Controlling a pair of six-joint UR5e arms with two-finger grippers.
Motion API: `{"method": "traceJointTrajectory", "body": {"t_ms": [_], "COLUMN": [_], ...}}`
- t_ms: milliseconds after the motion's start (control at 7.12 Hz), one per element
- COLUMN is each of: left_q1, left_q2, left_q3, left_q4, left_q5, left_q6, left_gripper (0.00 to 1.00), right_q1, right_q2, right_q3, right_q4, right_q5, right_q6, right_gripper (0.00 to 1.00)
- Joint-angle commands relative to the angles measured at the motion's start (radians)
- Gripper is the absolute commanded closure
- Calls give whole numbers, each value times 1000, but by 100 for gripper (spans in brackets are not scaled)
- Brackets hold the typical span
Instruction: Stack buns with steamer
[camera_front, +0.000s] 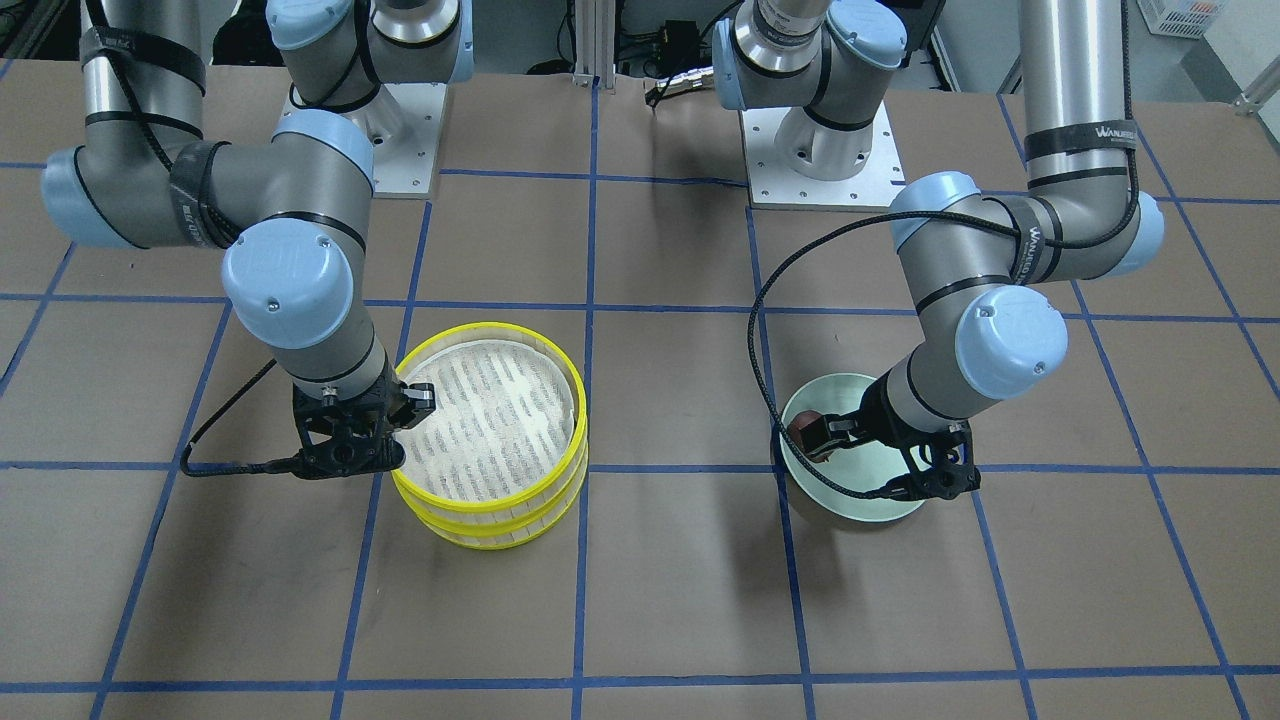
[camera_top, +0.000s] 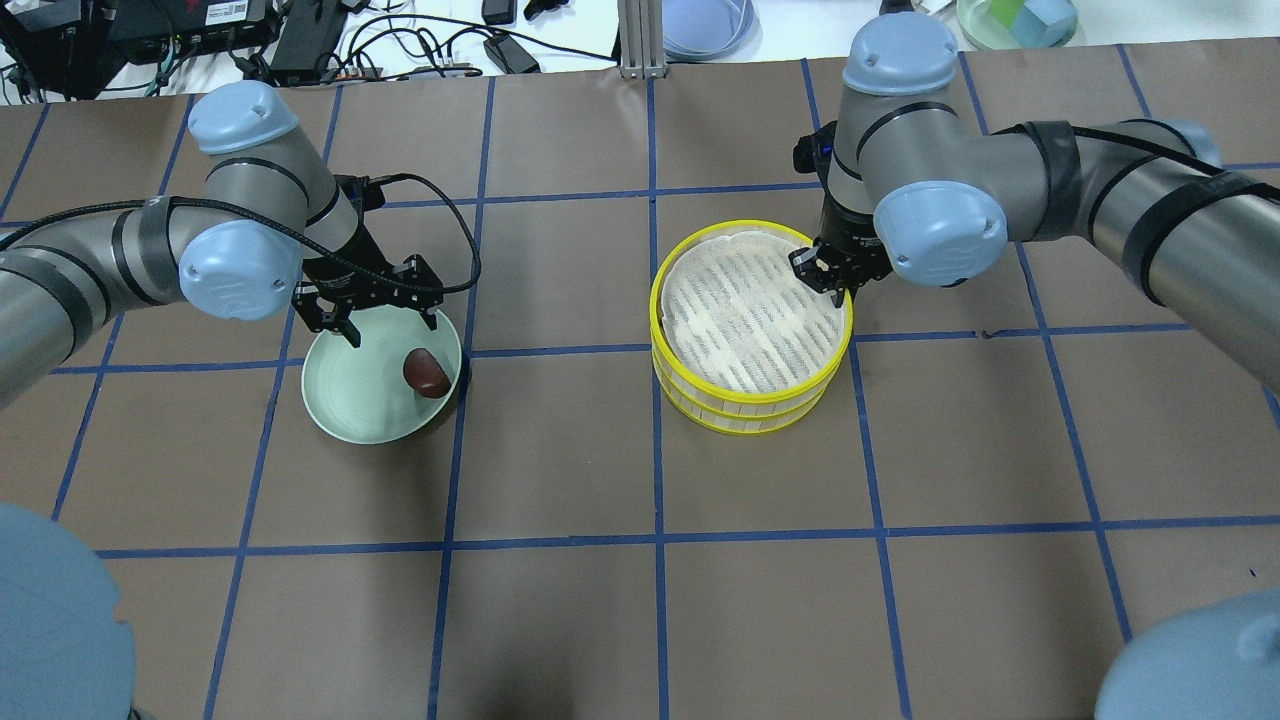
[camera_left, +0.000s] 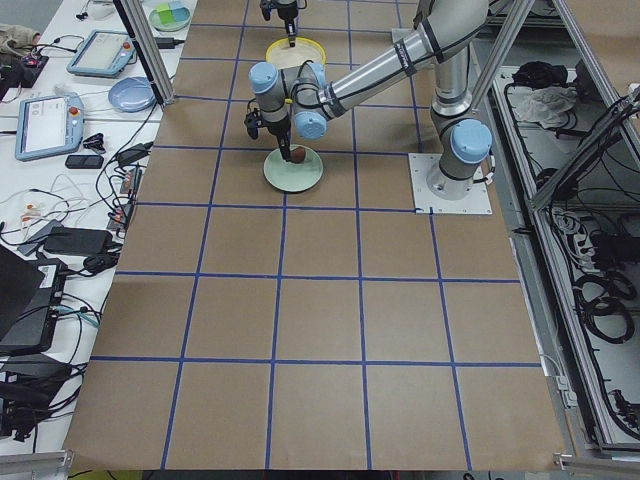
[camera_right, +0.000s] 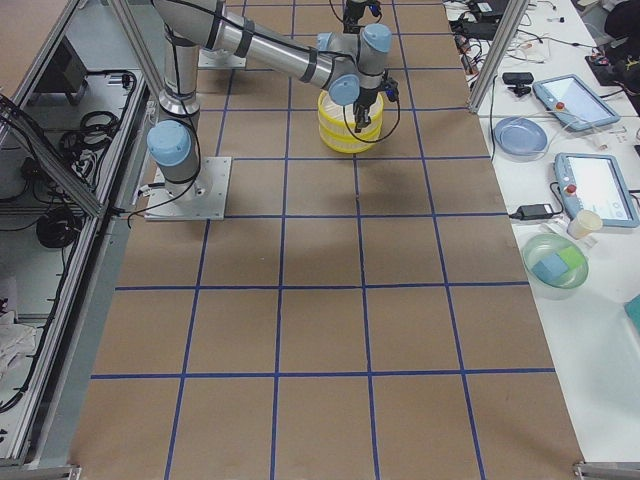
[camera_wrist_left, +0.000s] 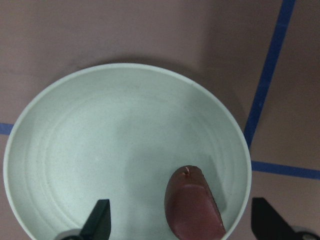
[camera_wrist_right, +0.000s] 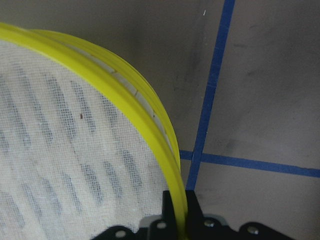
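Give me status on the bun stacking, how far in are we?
Done: the steamer tiers are stacked; the top tray looks empty. The pale bun shows in no view, so I cannot tell if it is loaded. In hand: left end effector open, hovering above the dark bun's plate; right end effector grips the steamer's rim. Remaining: grasp and load the dark bun.
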Motion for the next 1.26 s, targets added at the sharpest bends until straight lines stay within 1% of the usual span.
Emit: {"method": "traceJointTrajectory", "body": {"t_ms": [0, 140, 281, 421, 561, 702, 842, 982, 1123], "left_q1": [-3, -1, -1, 3, 3, 3, 3, 3, 3], "left_q2": [10, 6, 19, 21, 1, 0, -6, -11, -19], "left_q3": [11, 11, 13, 5, -5, -34, -57, -73, -99], "left_q4": [25, 25, 25, 13, 13, 13, 12, 6, 7], "left_q5": [-7, -7, -68, -90, -89, -84, -70, -55, -55], "left_q6": [-12, -10, -24, -19, -19, -19, -30, -50, -64], "left_gripper": [2, 2, 2, 2, 2, 3, 3, 3, 3], "right_q1": [1, 0, 0, 1, 1, 1, 0, 0, -2], "right_q2": [-2, -2, 0, 3, 3, 3, 3, 3, -9], "right_q3": [-9, -11, -11, -11, -10, -10, -10, -11, -13], "right_q4": [-5, -7, -21, -21, -19, -21, -22, -28, -31], "right_q5": [2, 2, 3, 3, 3, 8, 11, 12, 9], "right_q6": [4, -1, -1, -1, 1, 7, 13, 14, 14], "right_gripper": [100, 100, 100, 100, 100, 83, 53, 13, 9]}}
